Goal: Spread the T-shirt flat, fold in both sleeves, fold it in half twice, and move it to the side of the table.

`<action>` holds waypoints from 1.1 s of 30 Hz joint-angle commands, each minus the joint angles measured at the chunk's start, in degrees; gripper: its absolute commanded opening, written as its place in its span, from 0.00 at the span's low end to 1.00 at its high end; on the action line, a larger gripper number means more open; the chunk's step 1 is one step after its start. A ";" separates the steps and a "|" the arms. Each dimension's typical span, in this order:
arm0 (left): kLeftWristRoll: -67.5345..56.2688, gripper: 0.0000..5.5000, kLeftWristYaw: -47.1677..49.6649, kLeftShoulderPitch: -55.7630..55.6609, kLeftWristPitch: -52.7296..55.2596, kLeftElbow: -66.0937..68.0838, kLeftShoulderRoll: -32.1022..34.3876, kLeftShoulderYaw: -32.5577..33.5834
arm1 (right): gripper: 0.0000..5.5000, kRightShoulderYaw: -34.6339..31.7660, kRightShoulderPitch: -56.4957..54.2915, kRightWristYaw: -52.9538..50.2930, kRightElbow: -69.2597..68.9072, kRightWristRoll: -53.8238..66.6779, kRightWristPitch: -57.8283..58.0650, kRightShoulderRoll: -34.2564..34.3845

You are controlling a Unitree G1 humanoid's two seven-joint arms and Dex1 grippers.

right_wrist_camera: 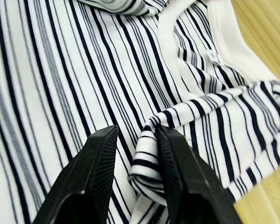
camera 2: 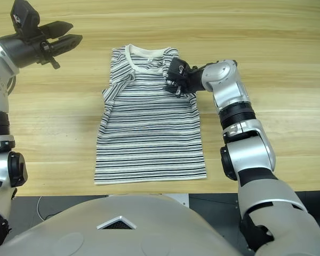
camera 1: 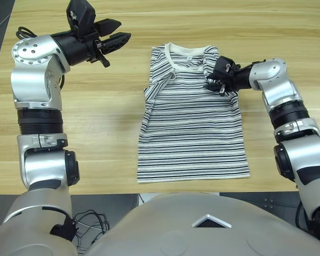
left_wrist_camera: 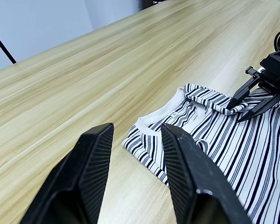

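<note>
A black-and-white striped T-shirt (camera 1: 192,133) lies face up on the wooden table (camera 1: 96,133), collar (camera 1: 188,53) away from me. Both sleeves are folded inward over the chest. My right gripper (camera 1: 209,81) is low over the shirt's right shoulder and stands open. The rumpled edge of the folded right sleeve (right_wrist_camera: 214,121) lies loose between its fingers (right_wrist_camera: 98,163). My left gripper (camera 1: 124,30) hovers open above bare wood, left of the collar, holding nothing. The left wrist view looks past its fingers (left_wrist_camera: 95,158) to the collar and the right gripper (left_wrist_camera: 235,112).
Bare wood stretches to the left, right and far side of the shirt. The table's front edge (camera 1: 96,193) runs just below the shirt's hem. Dark floor with cables (camera 1: 88,218) shows beyond it.
</note>
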 commanded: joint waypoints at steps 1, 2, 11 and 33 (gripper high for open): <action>-0.18 0.35 0.62 -0.24 0.82 -0.94 0.20 -0.21 | 0.28 -0.84 1.18 4.87 -6.24 3.46 4.09 -1.07; -0.18 0.35 0.61 -0.28 0.82 -0.95 0.20 -0.24 | 0.28 -1.16 1.51 6.17 -8.18 4.59 5.62 -1.58; -0.13 0.35 0.54 -0.75 0.88 -0.67 0.26 -0.34 | 0.28 -3.99 0.85 8.50 -15.74 10.62 15.61 -2.96; 37.57 0.70 15.21 46.24 -66.72 -19.02 26.73 -4.63 | 0.66 -4.24 34.35 23.80 -30.68 12.24 -37.82 -34.71</action>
